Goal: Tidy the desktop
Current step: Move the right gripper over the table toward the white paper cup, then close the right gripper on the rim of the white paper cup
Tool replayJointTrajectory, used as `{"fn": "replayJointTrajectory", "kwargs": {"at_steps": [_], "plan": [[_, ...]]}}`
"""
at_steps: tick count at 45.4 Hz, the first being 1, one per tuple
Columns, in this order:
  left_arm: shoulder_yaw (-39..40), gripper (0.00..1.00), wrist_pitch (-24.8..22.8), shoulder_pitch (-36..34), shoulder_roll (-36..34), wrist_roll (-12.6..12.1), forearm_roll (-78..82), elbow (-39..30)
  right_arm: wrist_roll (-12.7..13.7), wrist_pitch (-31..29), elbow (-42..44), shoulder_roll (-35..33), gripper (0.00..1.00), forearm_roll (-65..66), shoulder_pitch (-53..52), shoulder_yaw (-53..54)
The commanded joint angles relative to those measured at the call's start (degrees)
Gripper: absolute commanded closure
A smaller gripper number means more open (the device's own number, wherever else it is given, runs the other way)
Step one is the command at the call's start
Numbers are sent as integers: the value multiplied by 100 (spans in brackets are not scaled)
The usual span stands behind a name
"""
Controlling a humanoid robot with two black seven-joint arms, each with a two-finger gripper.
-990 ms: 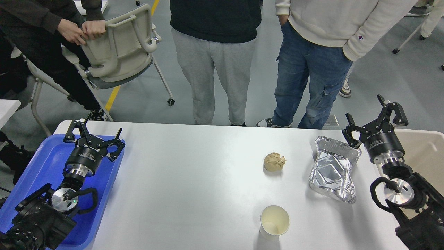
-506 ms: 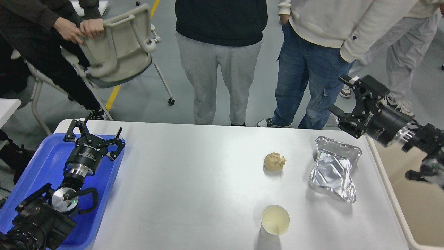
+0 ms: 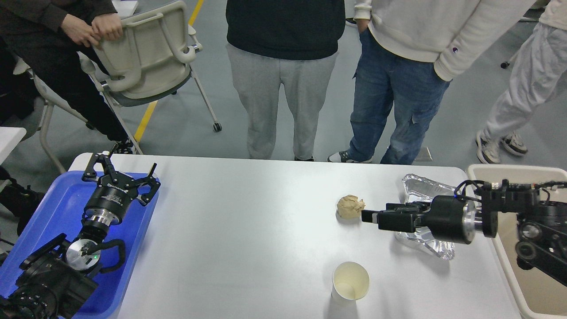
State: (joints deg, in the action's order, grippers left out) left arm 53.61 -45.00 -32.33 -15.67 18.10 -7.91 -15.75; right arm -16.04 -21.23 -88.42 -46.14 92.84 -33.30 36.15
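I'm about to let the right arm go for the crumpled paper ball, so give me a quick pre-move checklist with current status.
1. Right gripper points at the paper ball, still well above it: ok.
2. Right gripper open enough: cannot tell, seen side-on.
3. Ball free of neighbours on the desktop: ok.
4. Foil tray lies under the right arm, contact cannot tell.
5. Paper cup upright, away from the path: ok.
6. Left gripper open over the blue tray, out of the way: ok.
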Motion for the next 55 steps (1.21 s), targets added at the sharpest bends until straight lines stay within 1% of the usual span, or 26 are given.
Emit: {"fn": "replayJointTrajectory", "kwargs": {"at_steps": [1,7,12,16,20,29,36,38,40,42,43,46,47,48,49,50,52,55], "plan": [[0,0,0,-1,3,0,0,2,-22,14,-202,114,0,1482,-581,-1442],[0,0,0,-1,3,0,0,2,-31,31,-149,192,0,1509,-801,-2032],[0,0,0,-1,3,0,0,-7,-22,31,-88,578,0,1553,-880,-2358],[0,0,0,-1,3,0,0,-7,-22,31,289,886,0,1571,-985,-2402],[0,0,0,-1,3,0,0,2,-22,40,554,1027,0,1571,-1144,-2472],[0,0,0,-1,3,0,0,-7,-22,163,712,1019,0,1684,-1109,-2534],[0,0,0,-1,3,0,0,2,-30,558,879,1037,0,1948,-1109,-2823],[0,0,0,-1,3,0,0,-7,-31,629,879,1037,1,1966,-1091,-2885],[0,0,0,-1,3,0,0,-7,-31,690,897,1037,4,1975,-1074,-2912],[0,0,0,-1,3,0,0,2,-31,760,897,1037,11,1975,-1065,-2921],[0,0,0,-1,3,0,0,-7,-31,787,897,1037,18,1984,-1065,-2921],[0,0,0,-1,3,0,0,-7,-39,814,914,1037,49,1984,-1082,-2929],[0,0,0,-1,3,0,0,-7,-48,814,923,1037,57,1984,-1091,-2929],[0,0,0,-1,3,0,0,-7,-39,814,941,1037,66,1984,-1091,-2929],[0,0,0,-1,3,0,0,2,-39,787,950,1037,83,1984,-1100,-2929],[0,0,0,-1,3,0,0,2,-48,770,958,1037,96,1975,-1109,-2929],[0,0,0,-1,3,0,0,-7,-57,770,958,1037,100,1966,-1109,-2929],[0,0,0,-1,3,0,0,2,-136,770,958,1028,100,1966,-1109,-2964]]}}
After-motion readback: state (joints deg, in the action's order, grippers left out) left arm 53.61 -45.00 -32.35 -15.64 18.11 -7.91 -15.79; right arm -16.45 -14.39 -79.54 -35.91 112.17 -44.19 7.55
